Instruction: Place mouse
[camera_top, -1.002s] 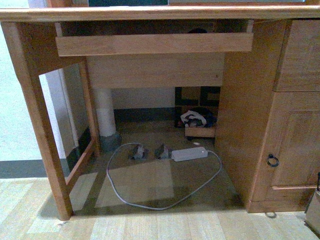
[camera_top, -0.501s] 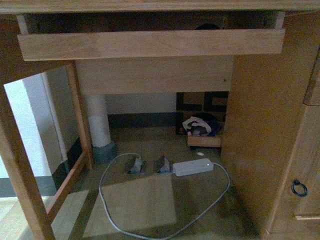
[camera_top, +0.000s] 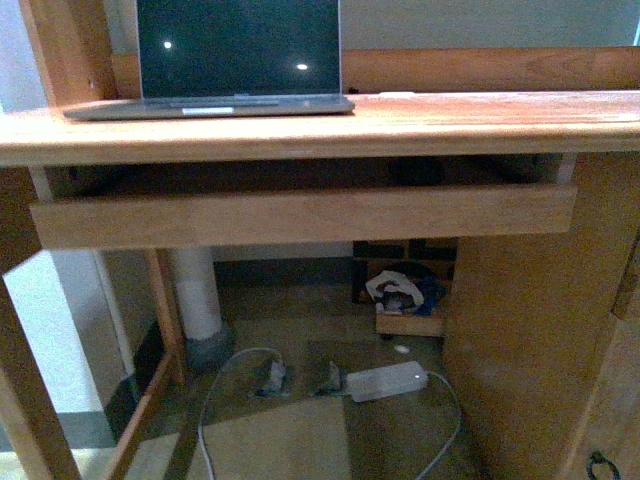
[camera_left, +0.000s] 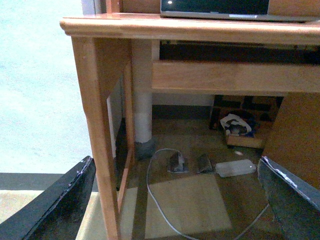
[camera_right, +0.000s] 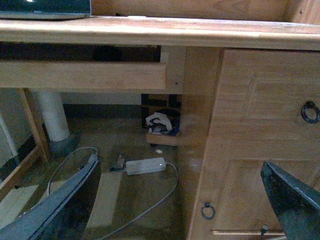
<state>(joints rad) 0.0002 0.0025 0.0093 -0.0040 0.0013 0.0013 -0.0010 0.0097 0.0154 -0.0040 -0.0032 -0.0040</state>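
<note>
No mouse shows in any view; the dark slot behind the keyboard tray (camera_top: 300, 215) is too dim to tell what lies in it. My left gripper (camera_left: 180, 200) is open and empty, its black fingers (camera_left: 65, 200) wide apart in front of the desk's left leg (camera_left: 97, 125). My right gripper (camera_right: 180, 200) is open and empty, its fingers (camera_right: 292, 200) wide apart in front of the desk's cupboard door (camera_right: 255, 150). Neither arm shows in the front view.
A grey laptop (camera_top: 240, 60) stands open on the wooden desk top (camera_top: 450, 120) at the left. Under the desk lie a white power strip (camera_top: 387, 380), a grey cable (camera_left: 155, 200) and a low box with cloth (camera_top: 400, 295). A white pipe (camera_top: 195, 295) stands at the back left.
The front view has risen from the floor under the desk to the desk top. The laptop and desk surface have come into view.
</note>
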